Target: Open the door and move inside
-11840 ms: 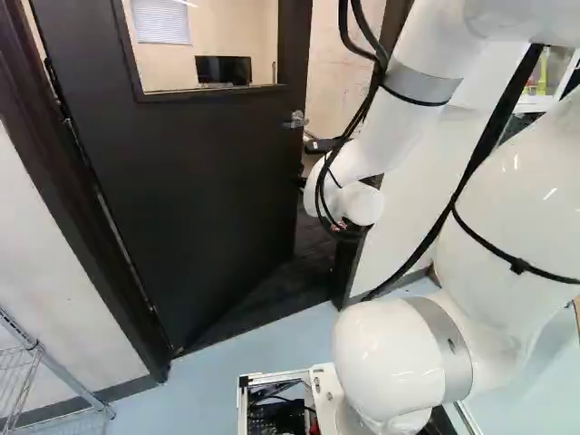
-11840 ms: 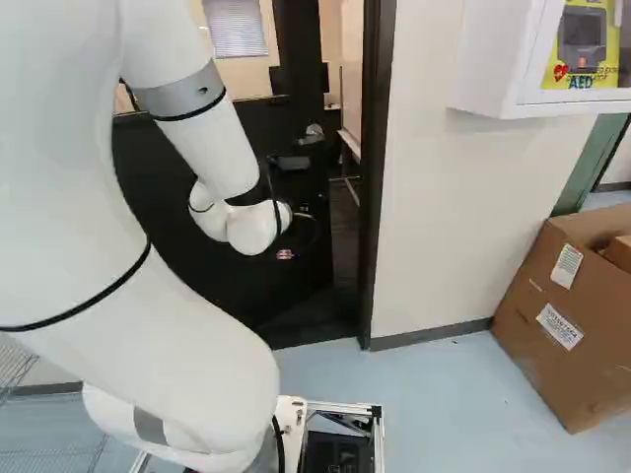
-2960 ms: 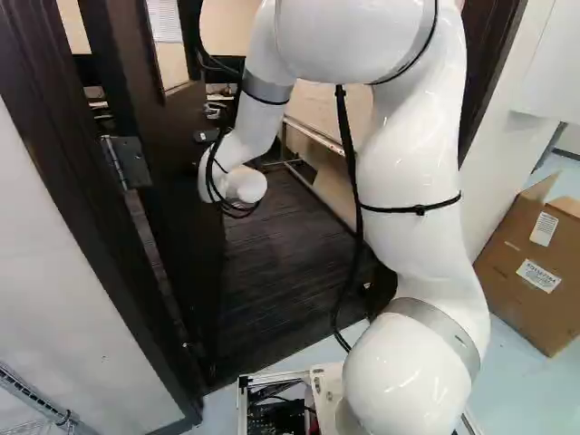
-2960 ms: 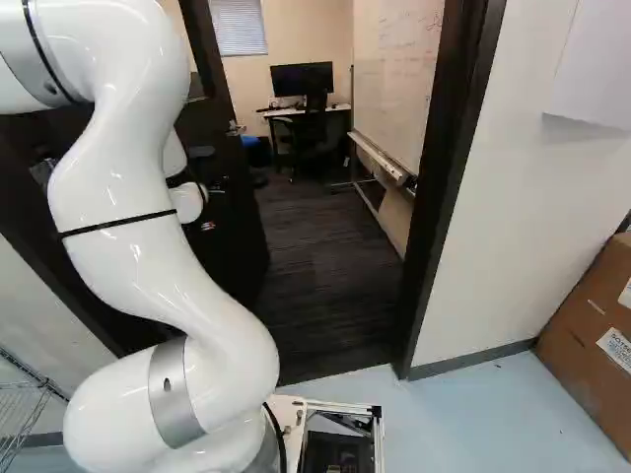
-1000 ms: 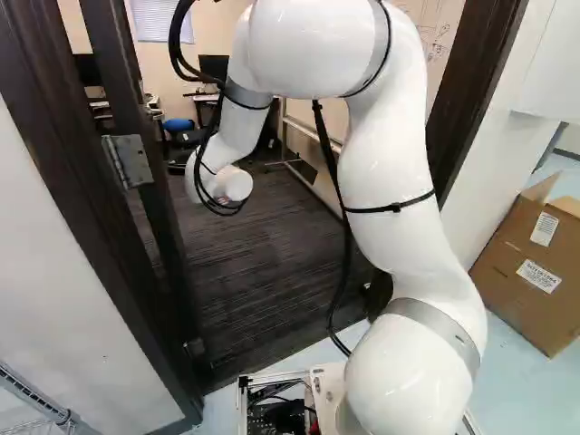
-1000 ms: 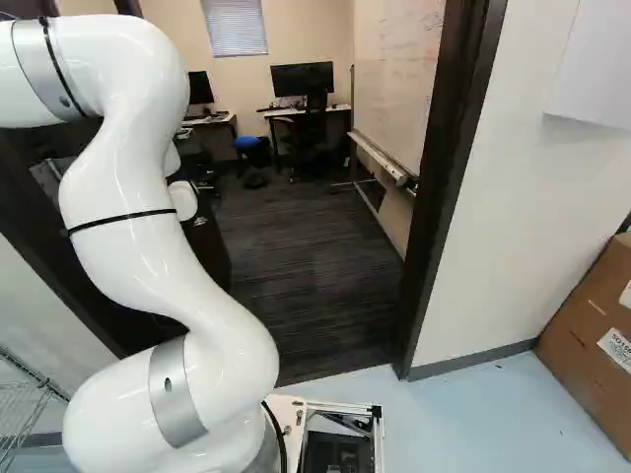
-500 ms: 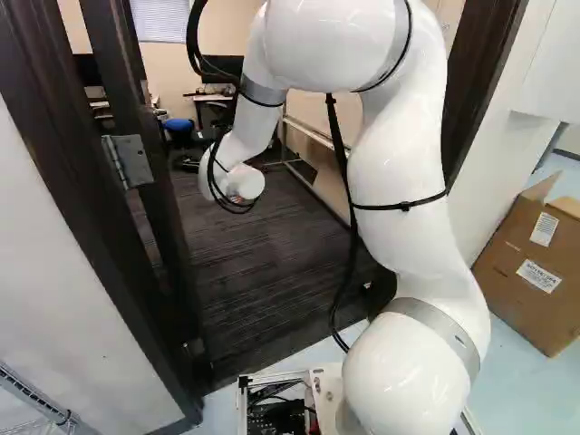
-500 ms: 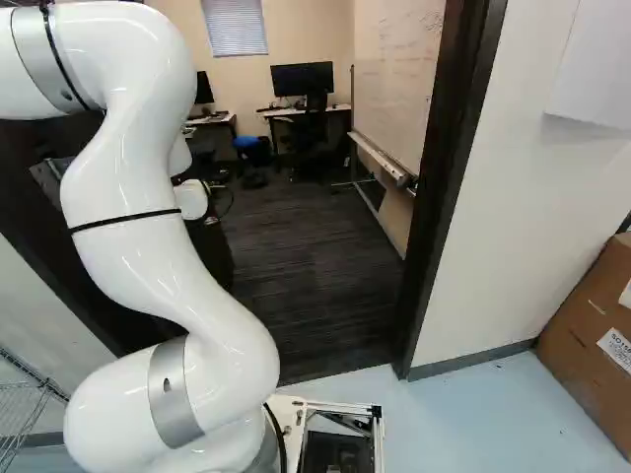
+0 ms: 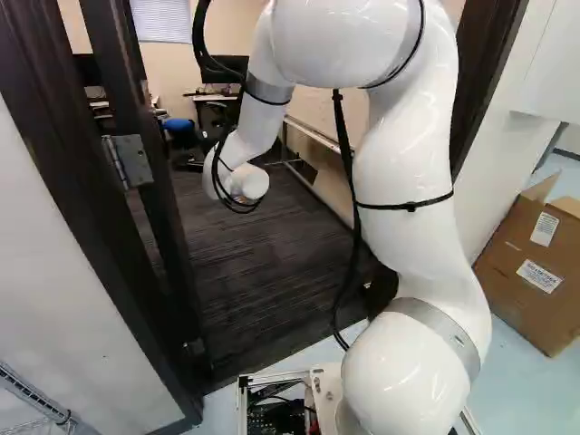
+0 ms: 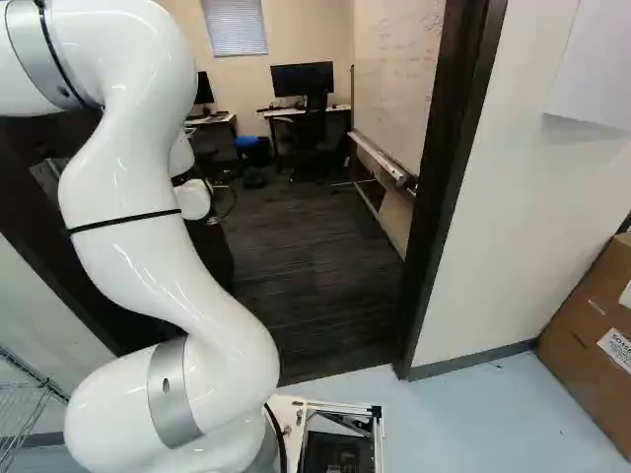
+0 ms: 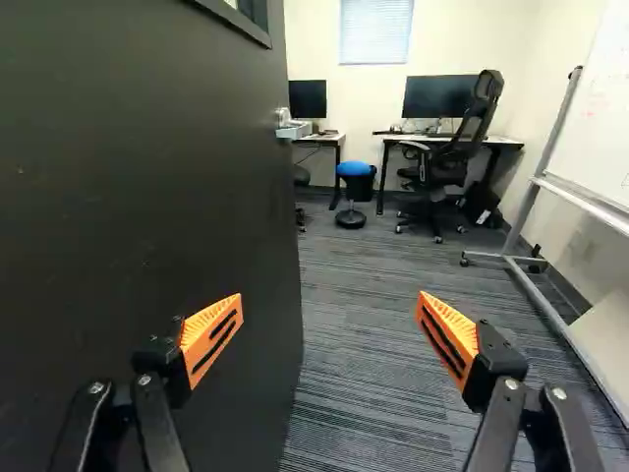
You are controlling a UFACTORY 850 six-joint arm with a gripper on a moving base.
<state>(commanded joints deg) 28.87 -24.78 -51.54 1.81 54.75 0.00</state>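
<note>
Opening the door: this step looks mostly done, with the door (image 11: 147,216) swung inward, along one side of the doorway; moving inside appears to come next.
Gripper: the gripper (image 11: 330,303) is spread wide, its orange pads (image 11: 212,334) well apart with nothing between them; one finger is in front of the door's face, and whether it touches cannot be told.
Base: the base (image 10: 379,434) is outside, on the pale blue floor (image 10: 473,424), short of the dark carpet (image 10: 306,286).
Next move: likely driving ahead through the doorway, the arm (image 9: 399,172) minding the door and the door frame (image 10: 444,197), and guarding against the door swinging back.
Wrist view: only here do the gripper's fingers, the door's broad face and its lever handle (image 11: 292,130) show plainly.
Left base view: it shows the metal hinge (image 9: 132,161) clearly, and more of the cardboard box (image 9: 535,263).
Right base view: it shows the foot of the far jamb meeting the wall, which the arm hides in the left base view.
</note>
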